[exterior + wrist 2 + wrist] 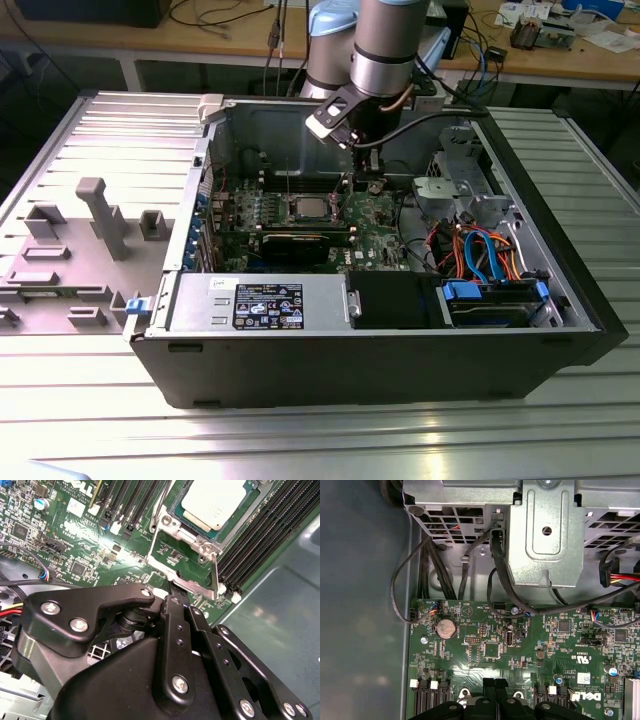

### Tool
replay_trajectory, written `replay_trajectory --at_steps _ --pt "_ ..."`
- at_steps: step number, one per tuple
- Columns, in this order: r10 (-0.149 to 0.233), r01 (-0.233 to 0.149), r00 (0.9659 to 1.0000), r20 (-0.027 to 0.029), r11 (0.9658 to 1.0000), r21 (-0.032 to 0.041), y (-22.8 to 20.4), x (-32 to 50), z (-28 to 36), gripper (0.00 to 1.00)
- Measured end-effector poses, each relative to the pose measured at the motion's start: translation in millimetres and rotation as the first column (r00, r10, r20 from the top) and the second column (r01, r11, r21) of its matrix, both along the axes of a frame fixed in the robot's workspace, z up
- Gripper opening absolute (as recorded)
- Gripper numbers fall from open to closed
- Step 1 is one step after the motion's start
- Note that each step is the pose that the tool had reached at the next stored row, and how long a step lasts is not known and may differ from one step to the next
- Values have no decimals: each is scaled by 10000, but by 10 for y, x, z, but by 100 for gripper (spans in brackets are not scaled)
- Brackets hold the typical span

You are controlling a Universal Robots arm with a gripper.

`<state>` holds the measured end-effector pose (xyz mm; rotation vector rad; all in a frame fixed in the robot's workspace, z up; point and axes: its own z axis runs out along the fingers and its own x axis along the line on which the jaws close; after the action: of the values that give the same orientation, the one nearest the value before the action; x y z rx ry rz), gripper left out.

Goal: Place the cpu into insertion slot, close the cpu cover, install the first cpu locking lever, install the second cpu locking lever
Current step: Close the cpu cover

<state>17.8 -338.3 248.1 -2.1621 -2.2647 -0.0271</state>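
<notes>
The cpu (216,502) lies flat in the insertion slot (175,517) on the green board, its silver top showing; in the exterior view the cpu (305,207) sits mid-board. The cpu cover (186,582) is swung open off the slot, with green board visible through its window. My gripper (181,602) is shut, its black fingertips together and touching the cover's free edge. A thin locking lever (216,572) runs along the cover's side. In the exterior view my gripper (352,180) hangs just to the right of the slot. The shut fingers (490,685) show in the first wrist view.
Long black memory slots (270,535) flank the socket. A grey metal drive cage (545,535) with black cables (500,575) stands close beside the arm. Orange and blue cables (480,250) fill the case at the exterior view's right. The case walls (215,140) enclose the board.
</notes>
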Motion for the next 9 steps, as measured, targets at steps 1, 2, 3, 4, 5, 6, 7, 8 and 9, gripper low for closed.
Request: replay_trajectory --at_steps 1,2,3,4,5,6,7,8,9 --pt "0 0 10000 0 10000 0 0 -2 0 11" --pt "0 0 10000 0 10000 0 0 -6 0 11" --pt "0 0 10000 0 10000 0 0 -11 0 11" --pt "0 0 10000 0 10000 0 0 -13 0 11" --pt "0 0 10000 0 10000 1 0 -15 0 11" --pt "0 0 10000 0 10000 1 0 -19 0 11" --pt "1 -1 10000 0 10000 1 0 -20 0 11" --pt "1 -1 10000 -1 10000 0 0 -22 0 11" --pt "0 0 10000 0 10000 0 0 -24 0 11"
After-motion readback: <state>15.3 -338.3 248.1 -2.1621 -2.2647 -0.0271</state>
